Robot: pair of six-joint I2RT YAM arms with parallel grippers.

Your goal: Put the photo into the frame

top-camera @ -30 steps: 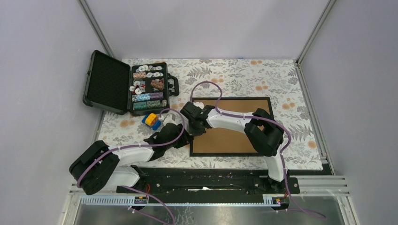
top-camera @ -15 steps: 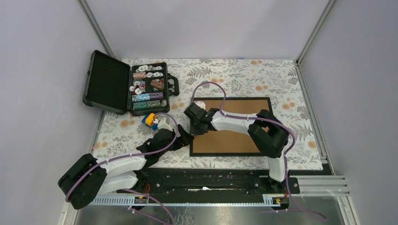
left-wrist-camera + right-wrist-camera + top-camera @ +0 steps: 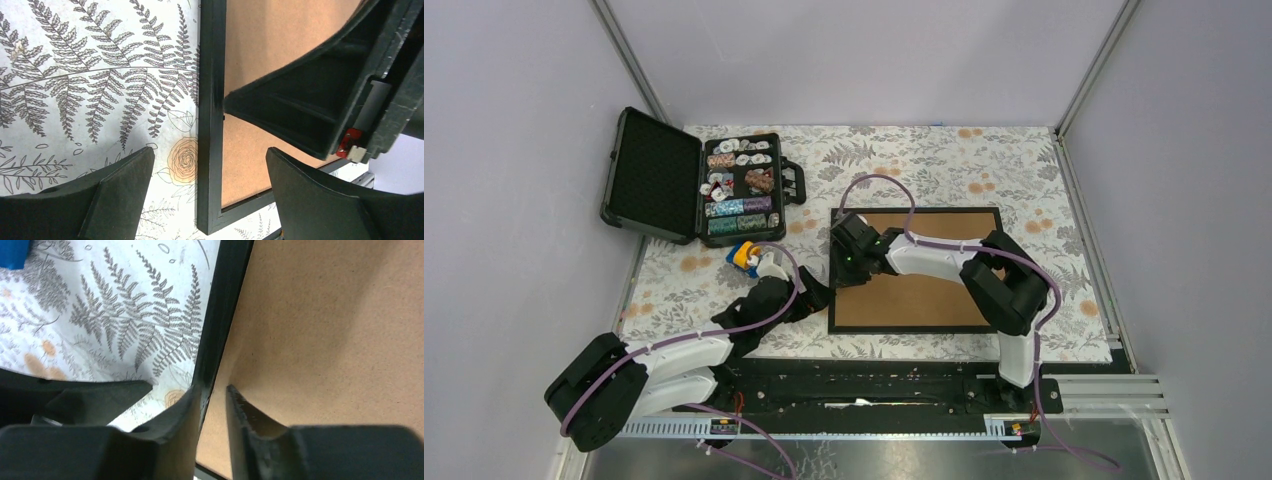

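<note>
The frame (image 3: 934,295) lies face down on the flowered cloth, brown back board up, thin black moulding all round. The photo is not in view. My right gripper (image 3: 851,258) is low over the frame's left rail (image 3: 225,305). Its jaws are nearly together with a narrow slit (image 3: 214,390). Only the rail's inner edge and the board show through the slit. My left gripper (image 3: 210,150) is wide open above the frame's near left corner (image 3: 210,220), one finger on each side. It shows in the top view (image 3: 809,298) just left of that corner.
An open black case (image 3: 694,190) with sorted small items stands at the back left. A blue and yellow toy (image 3: 746,256) lies between the case and my left arm. The right arm's purple cable loops over the frame's far left corner (image 3: 874,185).
My right gripper has shifted slightly right and back along the frame's left rail. My left arm has swung out at the elbow, its gripper staying near the frame's near left corner.
</note>
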